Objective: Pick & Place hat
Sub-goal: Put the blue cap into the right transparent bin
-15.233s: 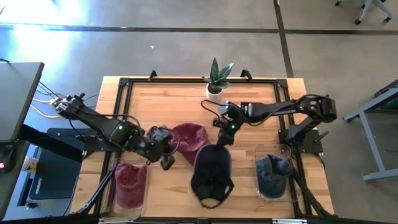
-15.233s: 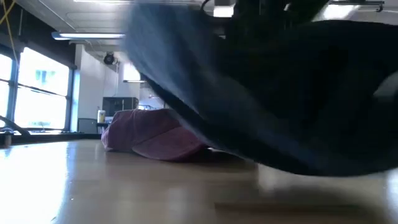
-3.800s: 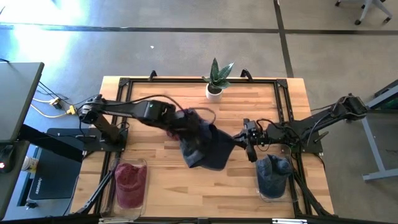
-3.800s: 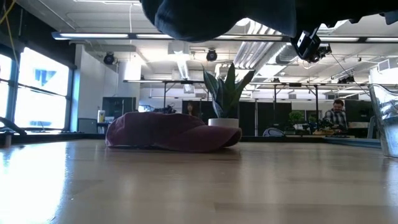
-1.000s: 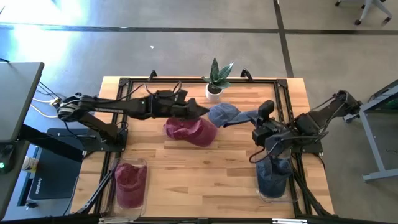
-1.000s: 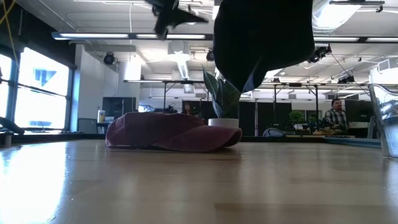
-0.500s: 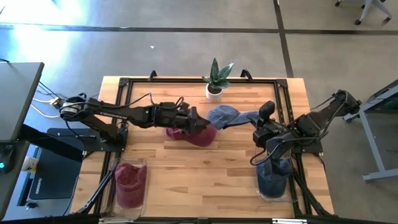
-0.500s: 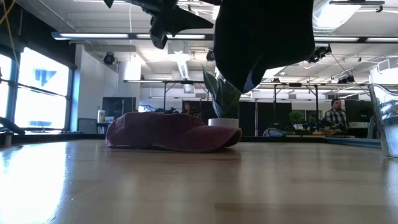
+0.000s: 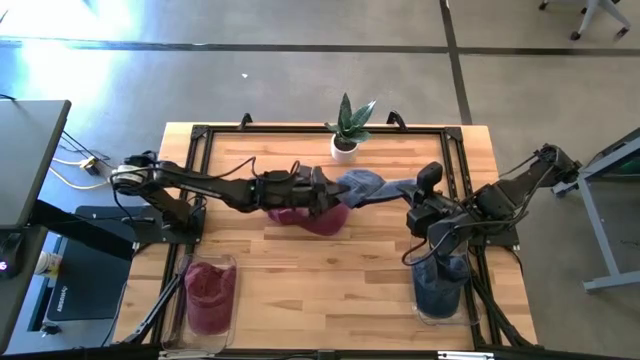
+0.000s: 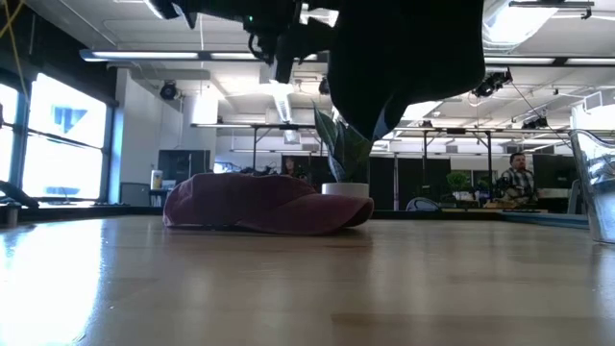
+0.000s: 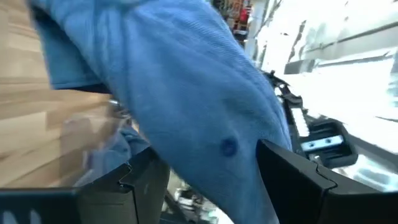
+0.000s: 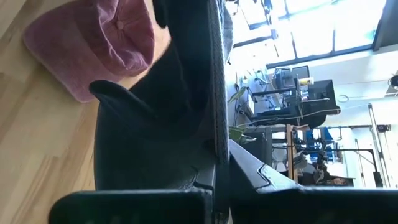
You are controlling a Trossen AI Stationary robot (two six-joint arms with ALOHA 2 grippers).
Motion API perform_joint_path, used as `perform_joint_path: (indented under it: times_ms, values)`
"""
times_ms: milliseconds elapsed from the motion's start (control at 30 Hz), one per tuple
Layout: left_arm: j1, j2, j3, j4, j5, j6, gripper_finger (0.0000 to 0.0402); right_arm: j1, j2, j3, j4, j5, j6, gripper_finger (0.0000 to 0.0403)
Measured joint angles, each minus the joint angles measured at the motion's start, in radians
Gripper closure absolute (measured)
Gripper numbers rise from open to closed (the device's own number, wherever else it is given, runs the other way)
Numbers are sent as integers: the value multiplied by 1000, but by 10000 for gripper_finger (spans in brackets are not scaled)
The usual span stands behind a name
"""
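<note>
A blue hat (image 9: 362, 184) hangs above the table's middle, clear of the wood; in the low view the blue hat (image 10: 404, 58) shows as a dark hanging shape. My right gripper (image 9: 420, 188) is shut on its right end. My left gripper (image 9: 334, 193) reaches in from the left, open, and its two fingers (image 11: 144, 180) stand on either side of the hat's crown (image 11: 205, 118). A maroon hat (image 9: 305, 215) lies crown up on the table below them. My right gripper pinches a thin edge at the hat's right end (image 12: 215, 149) between its two shut fingers, coming roughly level from the table's right. The hat is lifted clear, its crown hanging out toward the left. My left gripper: I cannot tell whether its fingers touch the crown.
A potted plant (image 9: 347, 130) stands at the far edge. A clear bin (image 9: 208, 295) with a maroon hat in it sits near left. Another clear bin (image 9: 440, 282), near right under my right arm, has blue cloth in it. Bare wood lies between the bins.
My left gripper has moved toward the table's right edge, up to the blue hat's crown, and has opened. The blue hat has stayed hanging from my right gripper, and the maroon hat has not moved.
</note>
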Motion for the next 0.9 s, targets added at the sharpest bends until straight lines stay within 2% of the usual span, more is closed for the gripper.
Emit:
perform_joint_path:
  times_ms: [133,267,400,600,800,900]
  values:
    - [-1,8,-1,19,-38,0,170,24,0,0,0,0,1,395]
    - [-1,5,0,24,-116,85,182,57,0,0,0,1,28,397]
    - [1,-12,-1,60,-134,162,225,83,7,0,1,2,74,388]
    - [2,-12,-1,107,-140,212,306,113,41,0,0,-8,97,396]
    - [2,-12,-1,207,-128,289,386,98,72,0,0,-127,286,362]
    - [2,-12,1,227,-106,286,395,73,72,0,10,-234,359,325]
